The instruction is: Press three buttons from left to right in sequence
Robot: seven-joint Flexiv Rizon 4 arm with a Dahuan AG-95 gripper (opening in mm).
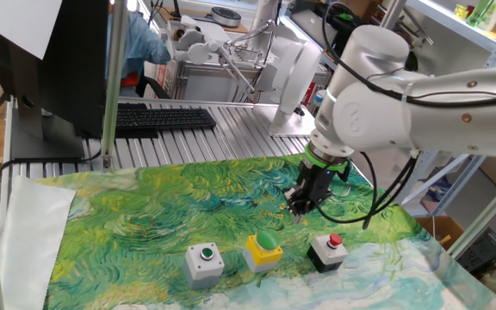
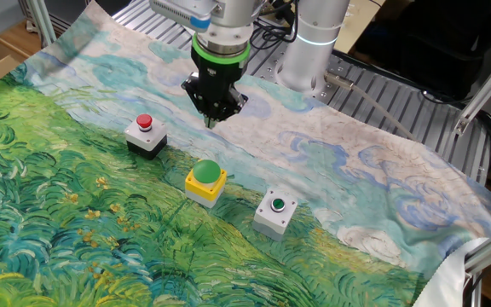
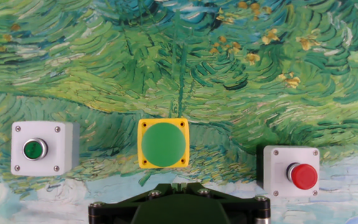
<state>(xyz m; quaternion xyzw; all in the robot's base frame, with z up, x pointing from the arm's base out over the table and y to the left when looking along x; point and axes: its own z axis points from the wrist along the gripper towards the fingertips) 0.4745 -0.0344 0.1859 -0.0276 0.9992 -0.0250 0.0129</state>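
Observation:
Three buttons stand in a row on the painted cloth. The grey box with a small green button [image 1: 205, 263] [image 2: 275, 212] [image 3: 41, 148] is leftmost in the hand view. The yellow box with a large green dome [image 1: 263, 250] [image 2: 205, 182] [image 3: 163, 143] is in the middle. The box with a red button [image 1: 327, 251] [image 2: 146, 135] [image 3: 291, 171] is at the other end. My gripper [image 1: 302, 209] [image 2: 212, 119] [image 3: 179, 185] hangs above the cloth behind the row, between the yellow and red-button boxes. Its fingers are shut, hold nothing and touch no button.
The painted cloth [image 1: 145, 224] covers the near part of the aluminium table. A black keyboard [image 1: 158, 118] and a monitor [image 1: 58, 60] stand at the back left. The arm's base [image 2: 314, 43] rises behind the buttons. A white sheet [image 1: 33, 232] lies at the cloth's left edge.

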